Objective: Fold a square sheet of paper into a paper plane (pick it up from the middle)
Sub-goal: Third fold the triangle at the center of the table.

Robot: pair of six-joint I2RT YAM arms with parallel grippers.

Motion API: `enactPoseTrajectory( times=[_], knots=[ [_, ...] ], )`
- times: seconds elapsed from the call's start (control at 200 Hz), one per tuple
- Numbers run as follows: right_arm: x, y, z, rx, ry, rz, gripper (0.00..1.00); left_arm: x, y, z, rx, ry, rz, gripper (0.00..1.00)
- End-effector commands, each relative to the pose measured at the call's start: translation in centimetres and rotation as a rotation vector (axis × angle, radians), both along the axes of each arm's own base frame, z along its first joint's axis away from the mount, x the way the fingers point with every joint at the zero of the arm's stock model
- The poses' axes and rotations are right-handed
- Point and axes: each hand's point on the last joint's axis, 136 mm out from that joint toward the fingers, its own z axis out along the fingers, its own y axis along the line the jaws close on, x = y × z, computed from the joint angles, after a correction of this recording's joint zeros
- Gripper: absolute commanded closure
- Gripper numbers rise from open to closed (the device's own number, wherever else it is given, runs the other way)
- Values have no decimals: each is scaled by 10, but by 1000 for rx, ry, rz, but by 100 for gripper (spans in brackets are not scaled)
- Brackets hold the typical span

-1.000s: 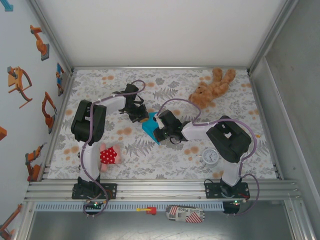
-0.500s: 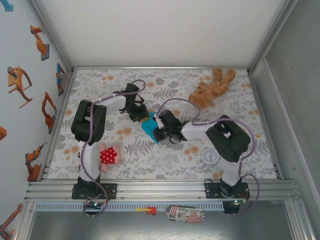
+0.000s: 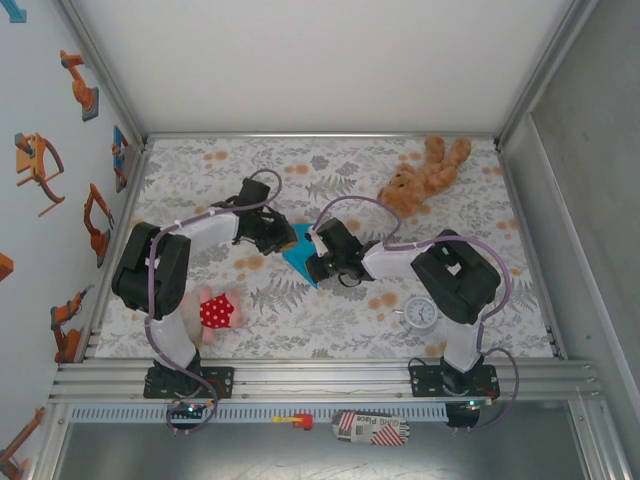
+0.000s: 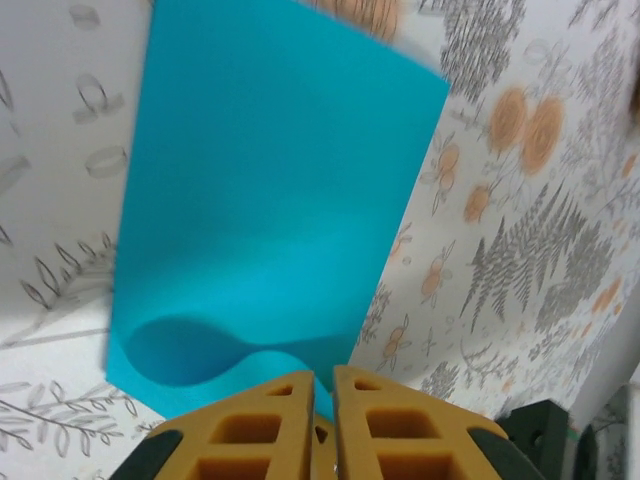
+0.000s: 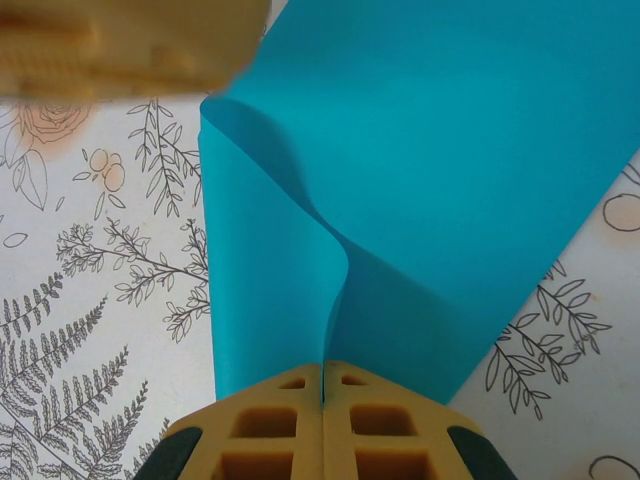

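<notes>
Standing around the sheet: a brown teddy bear (image 3: 425, 172) lay well apart at 2 o'clock from the paper, a small round white clock (image 3: 421, 313) at 4 o'clock, and a soft toy in red dotted cloth (image 3: 215, 310) at 8 o'clock, beside the left arm. All three rested on the floral-patterned surface (image 3: 470, 215).
Off the surface: a striped object (image 3: 370, 428) sat on the ledge below the rail, at 6 o'clock.
In the way: both end effectors met over the paper, the left covering its 10 o'clock edge and the right its 3 o'clock side, so much of its outline was hidden from above.
Sheet's place: the square sheet of paper (image 3: 297, 252) was near the middle of the surface, between the two arms, curled rather than flat.
Sheet's axis: from above, the visible blue shape ran roughly from 12 to 6 o'clock, narrowing to a corner at the 6 o'clock end.
Left end effector (image 4: 322, 385): its fingers were pressed almost together, above the sheet's near edge where it curled up.
Right end effector (image 5: 322, 385): its fingers were pressed together, pinching a raised fold of the sheet. The paper fanned away toward 1 o'clock in its wrist view.
Meeting point: a blurred finger of the left end effector was at 11 o'clock in the right wrist view, just beside the paper's edge.
</notes>
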Motion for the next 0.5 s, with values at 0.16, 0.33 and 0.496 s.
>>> enactPoseTrajectory(
  times=[0.16, 0.33, 0.496],
  knots=[
    [-1, -7, -14, -42, 46, -20, 100, -17, -11, -9, -24, 43, 17, 90],
    [-1, -7, -14, -44, 48, -23, 100, -27, -11, -20, -6, 79, 16, 90],
    [-2, -9, -16, -48, 55, -27, 100, -34, -4, -27, 26, 101, 23, 90]
  ],
)
